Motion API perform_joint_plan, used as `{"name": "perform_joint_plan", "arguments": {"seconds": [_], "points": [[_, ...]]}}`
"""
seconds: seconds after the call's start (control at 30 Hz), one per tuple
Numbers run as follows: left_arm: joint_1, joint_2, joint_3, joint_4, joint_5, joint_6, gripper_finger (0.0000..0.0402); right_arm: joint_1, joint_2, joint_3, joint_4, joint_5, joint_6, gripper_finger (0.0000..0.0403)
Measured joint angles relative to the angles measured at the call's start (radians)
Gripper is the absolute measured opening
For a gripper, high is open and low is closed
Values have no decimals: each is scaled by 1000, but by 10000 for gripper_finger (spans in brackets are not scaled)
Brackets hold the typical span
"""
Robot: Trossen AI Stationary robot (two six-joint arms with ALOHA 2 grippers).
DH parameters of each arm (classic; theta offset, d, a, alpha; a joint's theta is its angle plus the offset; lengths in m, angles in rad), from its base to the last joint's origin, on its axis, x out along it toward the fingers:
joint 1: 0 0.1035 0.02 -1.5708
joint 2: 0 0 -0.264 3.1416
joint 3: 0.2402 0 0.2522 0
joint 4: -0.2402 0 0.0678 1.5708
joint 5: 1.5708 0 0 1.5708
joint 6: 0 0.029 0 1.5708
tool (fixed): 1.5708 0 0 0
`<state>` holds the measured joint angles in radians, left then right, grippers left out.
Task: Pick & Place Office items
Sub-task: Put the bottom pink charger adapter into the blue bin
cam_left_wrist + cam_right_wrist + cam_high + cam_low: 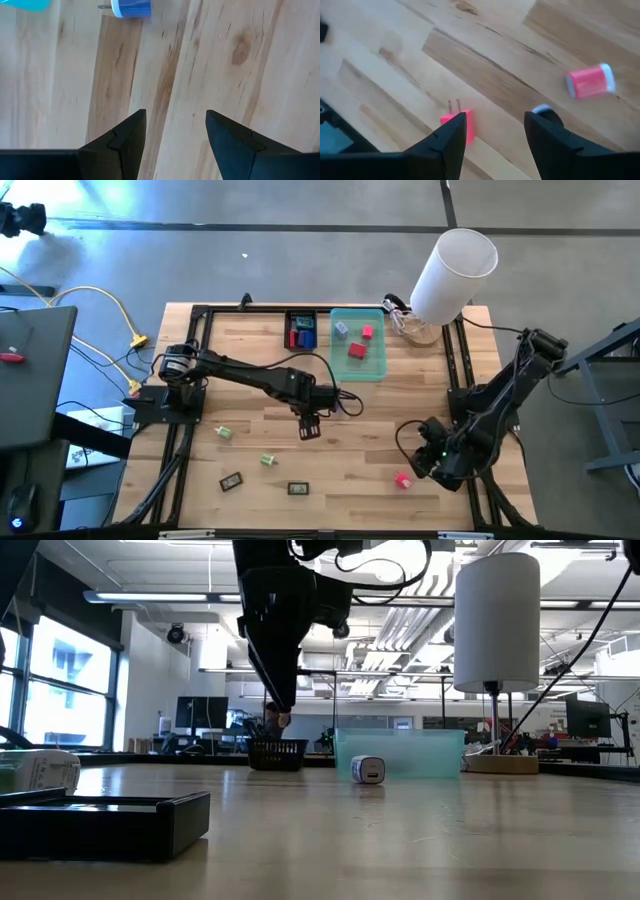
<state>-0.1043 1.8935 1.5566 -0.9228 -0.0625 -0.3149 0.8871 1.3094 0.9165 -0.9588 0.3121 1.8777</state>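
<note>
The left tool (309, 427), jaws apart and empty mid-worktop, should settle squarely over one loose item (267, 460) before closing.

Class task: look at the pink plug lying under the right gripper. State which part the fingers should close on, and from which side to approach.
Grip the pink plug across its blocky body, coming straight down from above: it lies flat on the table, prongs sticking out sideways, and the open right gripper hovers just beside it.
</note>
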Motion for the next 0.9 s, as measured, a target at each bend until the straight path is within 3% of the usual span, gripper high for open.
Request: {"name": "perform_joint_plan", "arguments": {"seconds": [0.33, 0.63, 0.9], "points": [[1, 0, 0, 6, -3, 22, 197, 32, 1, 0, 14, 29, 22, 188], [12, 0, 0, 4, 4, 11, 197, 39, 2, 0, 89, 59, -166, 188], [4, 0, 0, 4, 5, 12, 197, 43, 2, 0, 102, 74, -74, 188]]}}
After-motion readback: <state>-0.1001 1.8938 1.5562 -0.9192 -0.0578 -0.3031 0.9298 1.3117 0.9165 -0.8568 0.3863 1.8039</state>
